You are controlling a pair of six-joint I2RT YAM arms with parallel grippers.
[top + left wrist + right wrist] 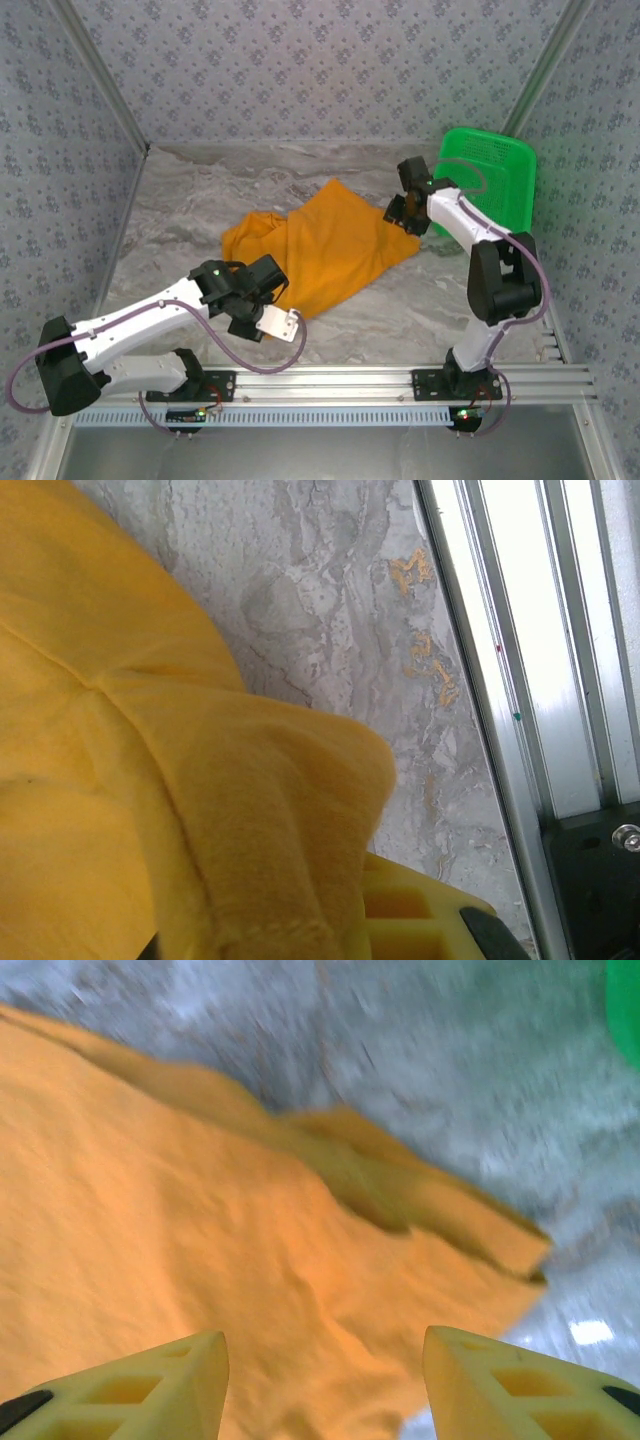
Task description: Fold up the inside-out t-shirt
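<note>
The left gripper [268, 286] clamps the near edge of the wrinkled orange-yellow cloth t-shirt [335, 245] on the grey marbled tabletop [190, 200]; the right gripper [322, 1348] is open over it

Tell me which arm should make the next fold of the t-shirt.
Left, probably. The left gripper is shut on the t-shirt's near left edge, with cloth bunched over it, ready to drag that edge across. The right gripper hangs open above the far right corner, gripping nothing.
</note>
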